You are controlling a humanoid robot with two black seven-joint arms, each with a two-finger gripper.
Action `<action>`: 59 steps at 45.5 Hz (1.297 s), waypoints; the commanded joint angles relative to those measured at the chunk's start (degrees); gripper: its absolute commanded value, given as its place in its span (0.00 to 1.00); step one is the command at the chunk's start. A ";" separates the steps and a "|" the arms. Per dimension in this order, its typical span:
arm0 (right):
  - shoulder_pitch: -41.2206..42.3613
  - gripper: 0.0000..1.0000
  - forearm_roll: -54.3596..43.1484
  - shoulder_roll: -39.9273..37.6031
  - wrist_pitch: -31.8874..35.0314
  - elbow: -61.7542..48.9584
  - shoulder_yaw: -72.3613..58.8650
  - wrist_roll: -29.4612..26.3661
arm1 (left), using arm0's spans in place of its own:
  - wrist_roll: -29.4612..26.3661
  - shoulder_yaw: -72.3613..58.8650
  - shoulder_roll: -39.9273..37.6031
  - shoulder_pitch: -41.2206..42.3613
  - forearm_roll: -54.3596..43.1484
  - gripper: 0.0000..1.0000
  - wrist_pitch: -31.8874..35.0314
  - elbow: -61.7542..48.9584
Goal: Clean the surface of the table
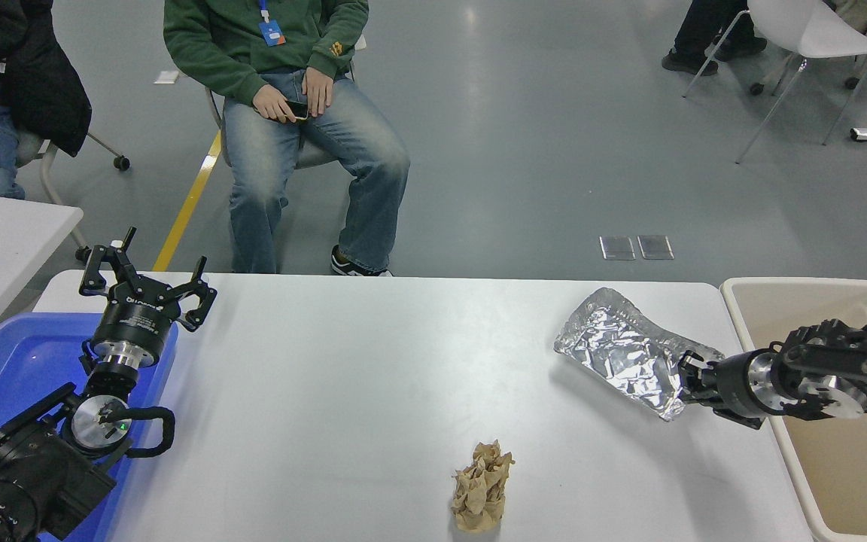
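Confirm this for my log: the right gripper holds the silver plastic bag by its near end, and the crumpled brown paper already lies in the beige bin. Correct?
Not quite. The right gripper does hold the silver plastic bag by its near end, but the crumpled brown paper lies on the table surface near its front edge, not in the beige bin, as the head view shows.

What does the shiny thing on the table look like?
Look at the right end of the white table, next to the beige bin. The crinkled silver plastic bag is there, gripped by the right tool. Unlike the brown paper wad, it glitters.
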 commanded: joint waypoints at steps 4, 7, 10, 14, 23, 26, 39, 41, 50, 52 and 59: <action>5.65 0.00 0.72 -8.75 4.02 4.53 0.92 0.06 | 0.01 0.00 0.00 0.00 0.00 1.00 0.04 0.00; 7.40 0.00 0.72 -10.86 4.72 6.20 0.92 0.06 | 0.01 0.00 0.00 0.00 0.00 1.00 0.04 0.00; 9.16 0.00 0.63 -12.88 5.34 7.87 0.83 0.06 | 0.01 0.00 0.00 0.00 0.00 1.00 -0.05 0.00; 11.18 0.00 0.63 -14.99 6.39 9.19 0.83 0.06 | 0.01 0.00 0.00 0.00 0.00 1.00 -0.05 0.00; 15.49 0.00 0.45 -18.33 9.12 10.33 0.83 -0.03 | 0.01 0.00 0.00 0.00 0.00 1.00 0.04 0.00; 17.42 0.00 0.45 -19.91 10.35 11.03 0.83 -0.03 | 0.01 0.00 0.00 0.00 0.00 1.00 -0.04 0.00; 24.02 0.00 0.19 -23.96 14.39 12.62 0.31 -0.20 | 0.01 0.00 0.00 0.00 0.00 1.00 0.04 0.00; 24.72 0.00 0.10 -24.48 14.92 12.62 0.22 -0.21 | -0.08 0.00 0.00 0.00 0.00 1.00 0.04 0.00; 26.22 0.00 -0.34 -26.07 16.85 12.62 0.04 -0.21 | 0.01 0.00 0.00 0.00 0.00 1.00 0.04 0.00; 26.22 0.00 -0.42 -26.07 16.94 12.62 0.04 -0.21 | 0.01 0.00 0.00 0.00 0.00 1.00 -0.04 0.00; 26.22 0.00 -0.34 -26.07 16.94 12.62 0.04 -0.21 | 0.01 0.00 0.00 0.00 0.00 1.00 -0.04 0.09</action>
